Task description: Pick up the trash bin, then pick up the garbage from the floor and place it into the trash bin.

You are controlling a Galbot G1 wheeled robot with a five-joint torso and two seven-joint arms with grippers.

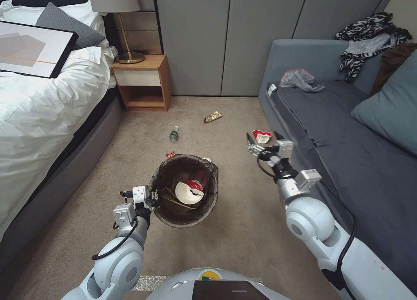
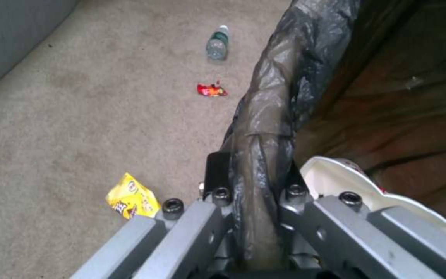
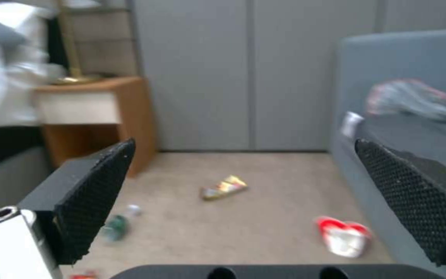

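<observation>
Between bed and sofa, open carpet with litter scattered over it. Near the middle, the trash bin, lifted clear of the carpet and tilted a little, one red-and-white cup already inside. Clamped tight over the lined rim on the left side: the left hand, one finger inside the liner, one outside. Best kept firm and level, mouth up, close to the next drop.

Out to the right, just beside the sofa base, the right hand, spread wide and holding nothing, poised above a crushed red-and-white cup. Judged the step in hand: taking that cup. Lower straight down, straddle the flattened body, close across the narrow side, and mind the sofa edge.

Farther out on the carpet, well apart: a small bottle, a colourful wrapper, a yellow wrapper and a tiny red wrapper near the bin.
</observation>
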